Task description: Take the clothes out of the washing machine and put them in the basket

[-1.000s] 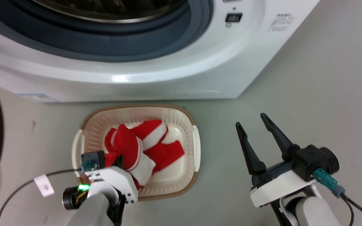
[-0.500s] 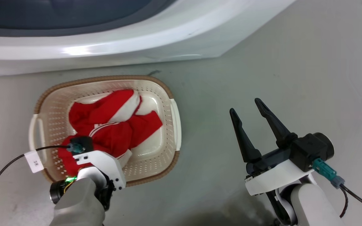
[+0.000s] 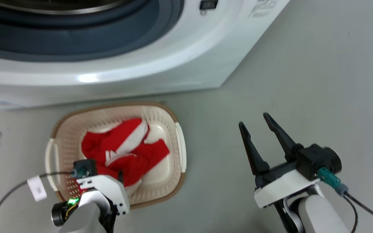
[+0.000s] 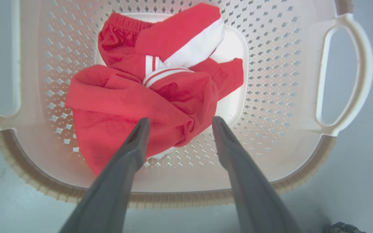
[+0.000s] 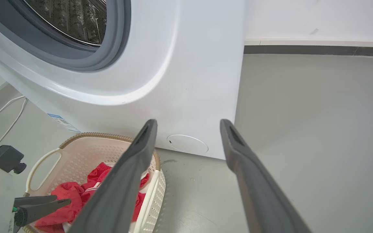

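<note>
Grey floor carries the washing machine and the basket. The basket stands just in front of the machine's lower front panel, not touching it.

1. Washing machine: the grey-rimmed porthole is uncovered, and the perforated steel drum shows through it. A round service cover sits low on the front panel.
2. Clothes: all of the red fabric with white bands lies inside the basket, bunched toward the basket's left half. Part of the bare bottom is exposed on the right. In the left wrist view, a white band crosses the upper fold and a striped cuff lies near the middle of the heap.
3. Left pincer: positioned above the near end of the basket, pointing down into it. Its 2 fingers are spread wide with nothing gripped between them. The tip of 1 finger overlaps the red fabric in that view; contact cannot be determined.
4. Right pincer: held over bare floor, well apart from the basket on its right side. Its 2 fingers are spread wide and empty, pointing toward the machine's front corner.

A pale wall with a dark skirting strip closes the floor behind the machine.
</note>
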Available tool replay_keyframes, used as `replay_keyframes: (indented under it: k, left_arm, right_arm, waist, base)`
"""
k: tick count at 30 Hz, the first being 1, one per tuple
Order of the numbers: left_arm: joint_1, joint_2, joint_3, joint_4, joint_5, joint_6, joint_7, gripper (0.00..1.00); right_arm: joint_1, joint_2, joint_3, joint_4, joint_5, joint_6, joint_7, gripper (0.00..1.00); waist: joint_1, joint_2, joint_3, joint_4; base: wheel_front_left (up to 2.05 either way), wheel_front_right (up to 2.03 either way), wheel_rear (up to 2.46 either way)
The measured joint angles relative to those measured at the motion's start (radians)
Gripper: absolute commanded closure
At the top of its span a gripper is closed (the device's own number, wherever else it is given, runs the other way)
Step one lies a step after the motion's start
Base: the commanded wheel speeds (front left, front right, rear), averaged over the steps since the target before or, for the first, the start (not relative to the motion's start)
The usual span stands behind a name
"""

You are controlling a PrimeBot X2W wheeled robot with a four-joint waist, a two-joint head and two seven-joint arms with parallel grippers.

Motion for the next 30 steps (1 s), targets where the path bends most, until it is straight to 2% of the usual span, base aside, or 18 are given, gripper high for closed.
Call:
replay_keyframes:
  k: [2,5,11,17,24,30]
  left_arm:
    - [0.025,-0.002,-0.006,-0.016,0.008,-0.006,-0.074,0.0]
    - [0.065,-0.006,-0.004,-0.074,0.018,-0.006,-0.107,0.0]
    - [0.21,-0.002,0.067,-0.413,0.097,0.045,-0.11,0.0]
    - [0.338,-0.022,0.146,-0.677,0.189,0.058,-0.11,0.0]
    - [0.406,-0.031,0.192,-0.916,0.294,0.054,-0.11,0.0]
    - [0.485,-0.024,0.192,-1.021,0.357,0.053,-0.11,0.0]
  right_arm:
    - [0.018,0.0,-0.009,0.007,-0.003,0.0,0.002,0.0]
    - [0.045,0.0,-0.027,0.011,-0.005,0.0,0.007,0.0]
    - [0.101,0.0,-0.066,0.0,-0.017,0.0,0.034,0.0]
    - [0.149,0.0,-0.099,-0.025,-0.042,0.0,0.059,0.0]
    - [0.186,0.0,-0.135,-0.057,-0.067,0.0,0.085,0.0]
    - [0.22,0.0,-0.155,-0.071,-0.084,0.0,0.103,0.0]
  waist:
    - [0.0,0.0,-0.047,0.006]
    - [-0.0001,0.0,-0.12,0.018]
    - [-0.0001,0.0,-0.253,0.052]
    - [-0.0003,0.0,-0.355,0.088]
    - [-0.0003,0.0,-0.429,0.121]
    - [-0.0003,0.0,-0.487,0.138]
  base:
    - [0.0,0.0,0.0]
    - [0.0,0.0,0.0]
    - [0.0,0.0,0.0]
    - [0.0,0.0,0.0]
    - [0.0,0.0,0.0]
    - [0.0,0.0,0.0]
